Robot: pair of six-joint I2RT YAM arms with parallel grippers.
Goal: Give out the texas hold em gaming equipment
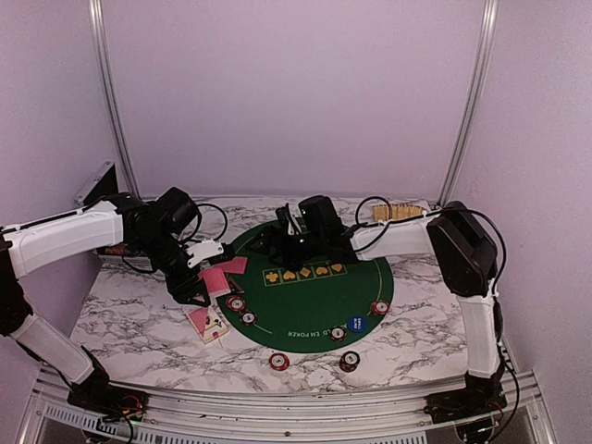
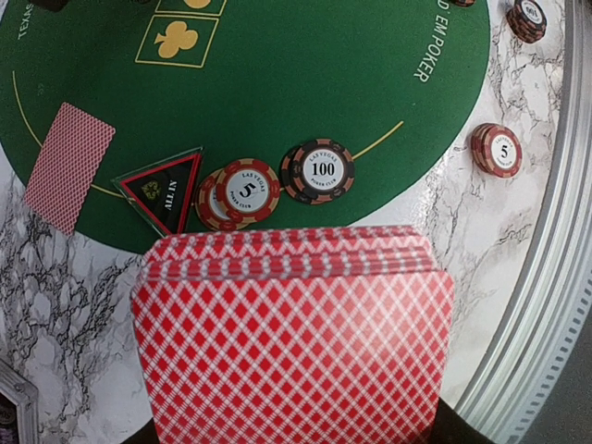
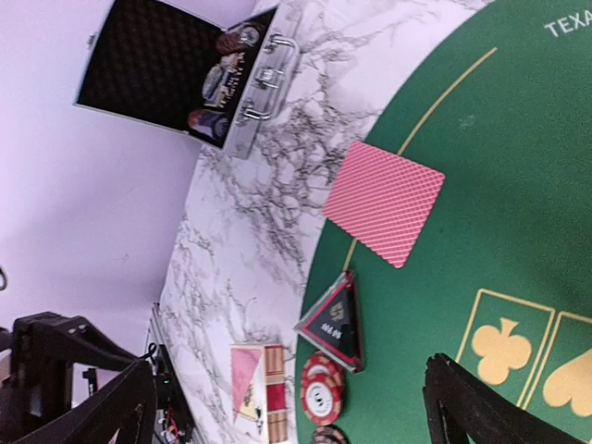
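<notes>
Gripping the red-backed deck (image 2: 291,342) are the left jaws; right jaws gape wide.

Two robot arms work either side of a round green mat (image 1: 319,291). The left arm (image 1: 65,239), left of the mat, and the right arm (image 1: 407,236), to its right, both have smooth white shells between black joints. The right arm also has a bulky black elbow block. Thin black cables (image 1: 368,205) loop from the wrists near the mat's far rim. The left claw (image 1: 196,289) and right claw (image 1: 285,242) are matte black, with angular fingers (image 3: 472,407).
</notes>
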